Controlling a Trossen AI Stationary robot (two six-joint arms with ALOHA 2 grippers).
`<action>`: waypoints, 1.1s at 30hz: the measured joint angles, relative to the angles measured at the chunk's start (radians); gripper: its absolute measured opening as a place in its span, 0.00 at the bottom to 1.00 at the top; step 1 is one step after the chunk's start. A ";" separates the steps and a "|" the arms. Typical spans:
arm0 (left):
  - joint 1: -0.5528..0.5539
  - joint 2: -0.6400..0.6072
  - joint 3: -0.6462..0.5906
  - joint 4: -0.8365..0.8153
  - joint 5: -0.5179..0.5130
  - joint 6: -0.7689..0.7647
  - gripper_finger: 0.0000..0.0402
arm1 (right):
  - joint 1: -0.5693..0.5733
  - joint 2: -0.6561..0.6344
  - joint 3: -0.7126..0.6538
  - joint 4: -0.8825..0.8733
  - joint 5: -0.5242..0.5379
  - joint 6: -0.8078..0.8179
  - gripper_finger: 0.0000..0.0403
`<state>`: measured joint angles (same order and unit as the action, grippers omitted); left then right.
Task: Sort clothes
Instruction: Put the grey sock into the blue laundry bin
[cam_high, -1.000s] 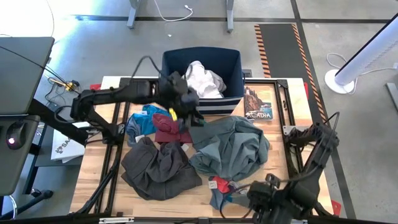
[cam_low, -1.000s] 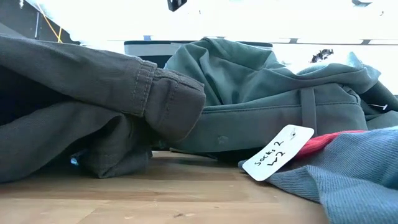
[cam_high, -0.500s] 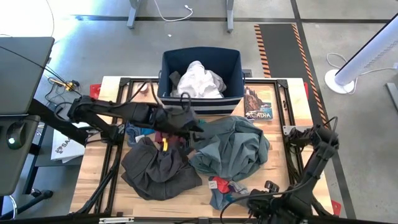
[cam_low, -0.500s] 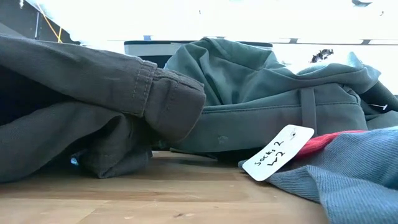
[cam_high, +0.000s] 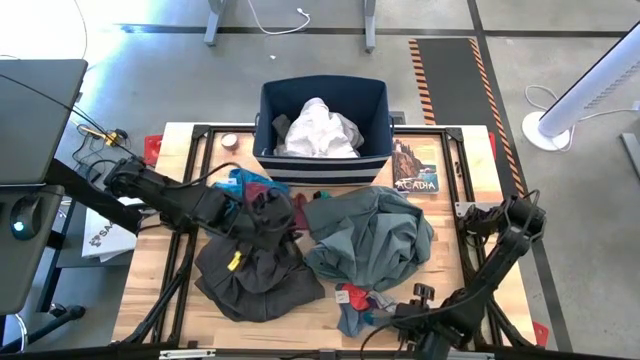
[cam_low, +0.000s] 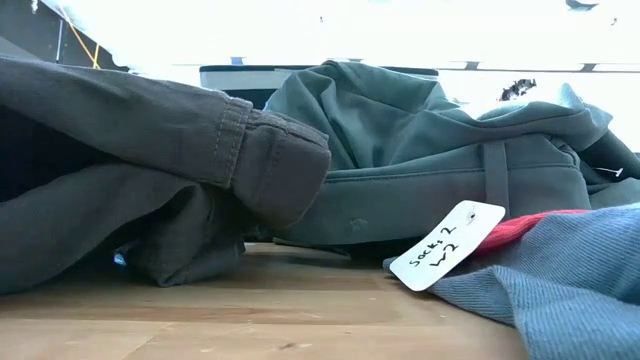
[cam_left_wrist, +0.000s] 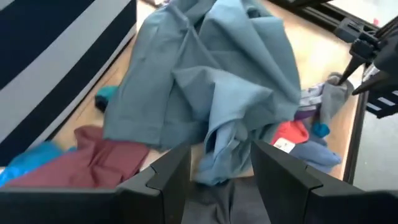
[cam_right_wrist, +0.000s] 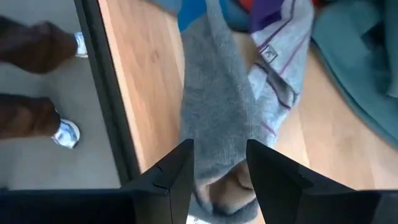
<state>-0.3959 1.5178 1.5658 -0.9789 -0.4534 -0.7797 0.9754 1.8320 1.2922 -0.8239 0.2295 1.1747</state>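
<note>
Left pincer (cam_high: 262, 222) now over half-hidden trousers (cam_high: 255, 270)

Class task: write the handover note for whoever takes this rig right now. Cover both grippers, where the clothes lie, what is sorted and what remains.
Left gripper: open, empty, above the dark trousers.
Right gripper: at the table's near edge, fingers astride a grey sock; grip unclear.
Done: white garment in the bin.
Left on the table: trousers, grey-green trousers, maroon piece, blue piece, socks.
</note>
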 joint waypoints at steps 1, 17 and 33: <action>-0.010 -0.003 0.000 -0.011 -0.005 -0.014 0.41 | -0.001 0.000 -0.017 0.013 0.001 -0.004 0.36; -0.069 -0.292 -0.294 0.017 -0.046 -0.103 0.38 | -0.080 0.000 -0.104 0.096 -0.024 0.109 0.22; -0.069 -0.345 -0.409 0.208 -0.004 0.025 0.37 | -0.102 -0.026 -0.016 0.115 -0.070 0.243 0.00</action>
<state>-0.4644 1.1727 1.1564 -0.7708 -0.4574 -0.7542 0.8739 1.8061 1.2765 -0.7089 0.1598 1.4174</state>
